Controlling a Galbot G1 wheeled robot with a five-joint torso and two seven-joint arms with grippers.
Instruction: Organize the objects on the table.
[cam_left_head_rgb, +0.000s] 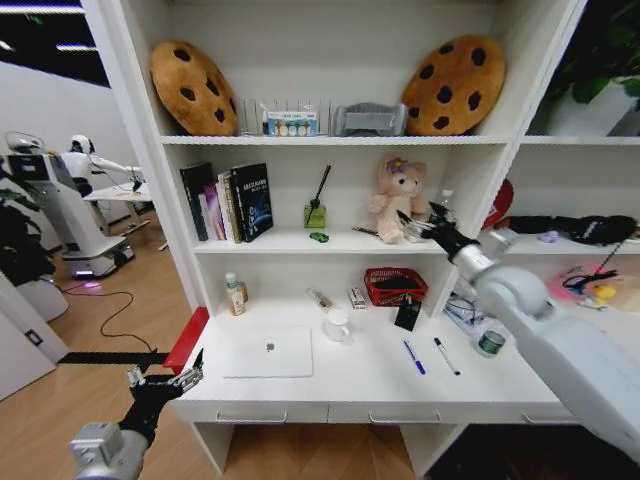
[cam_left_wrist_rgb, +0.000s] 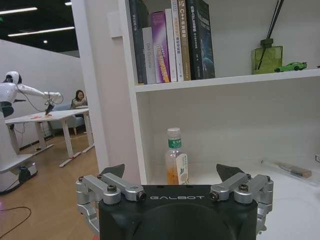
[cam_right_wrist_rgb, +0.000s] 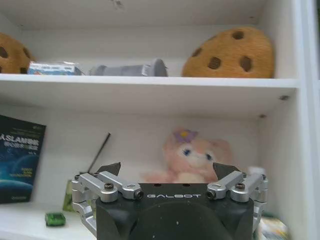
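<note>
- Left gripper: jaws spread wide, empty, positioned low off the table's front left corner.
- Right gripper: jaws wide, empty, raised at the middle shelf beside the pink plush.
- Laptop: closed, flat on the table.
- Two pens: lying right of the laptop.
- Pen holder: just before the red basket.
- Green toy car: on the middle shelf.

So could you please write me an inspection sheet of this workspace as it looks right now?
Surface: white table, drawers shut.
Job's things: laptop closed, front left; pen holder by the red basket; blue pen and black pen apart, front right; green toy car on the shelf above.
Clutter: mug, bottle.
Grippers: left gripper open, low off the table's front left corner; right gripper open, raised at shelf height by the plush toy.
Cables: one on the floor, left.
Surroundings: another robot behind, left.
</note>
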